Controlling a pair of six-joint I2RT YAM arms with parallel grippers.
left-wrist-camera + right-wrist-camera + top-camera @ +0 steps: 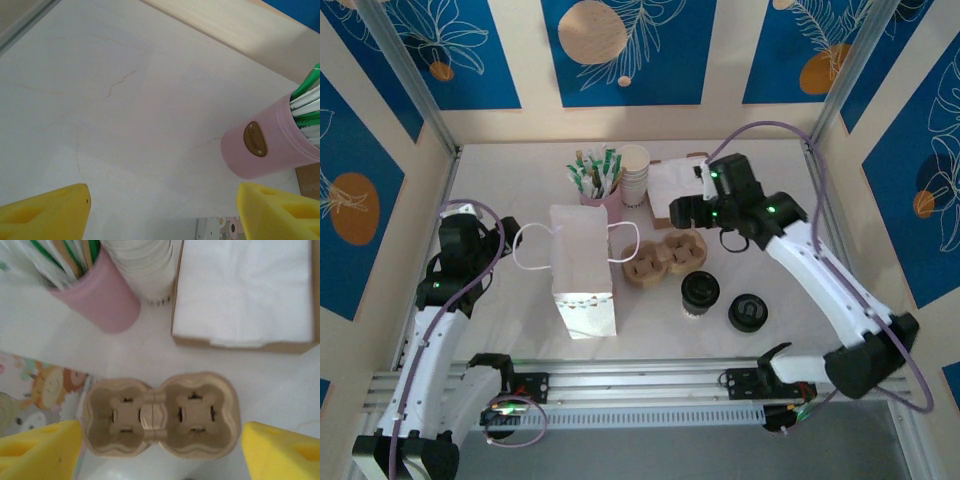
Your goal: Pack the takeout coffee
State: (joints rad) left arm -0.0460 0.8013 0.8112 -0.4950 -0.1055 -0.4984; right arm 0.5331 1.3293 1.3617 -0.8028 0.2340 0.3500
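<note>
**Task item.** The takeout coffee (700,293) stood upright on the table (125,100). Its long axis was vertical, with the black lid facing up and the paper base down. It was free-standing, with nothing gripping or touching it. It sat on the arm-base side of the right pincer (160,440), just past the cup carrier (665,258), and well apart from the left pincer (162,212).

**Pincer state.**
- Right pincer: the fingers were spread wide and held nothing. They were poised above the two-well cup carrier, one finger to each side of it, and both wells were empty.
- Left pincer: the fingers were spread wide and held nothing. It was over bare table, with the pink cup (270,145) of stirrers ahead of its right finger.

**Step in hand (judgement).** Packing had not begun, as the coffee was neither in a carrier well nor in the paper bag (582,272). The right pincer appeared to be lining up on the carrier rather than on the coffee.

**Next move (judgement).**
- The right pincer would need to draw back toward its base and centre over the lid.
- It would then descend with the fingers either side of the cup wall and close gently, since thin paper deforms.
- The vertical axis should be kept throughout the lift.

**Surroundings.** A loose black lid (748,313) lay just beside the coffee, on the side away from the bag. It should not be mistaken for the coffee.
</note>
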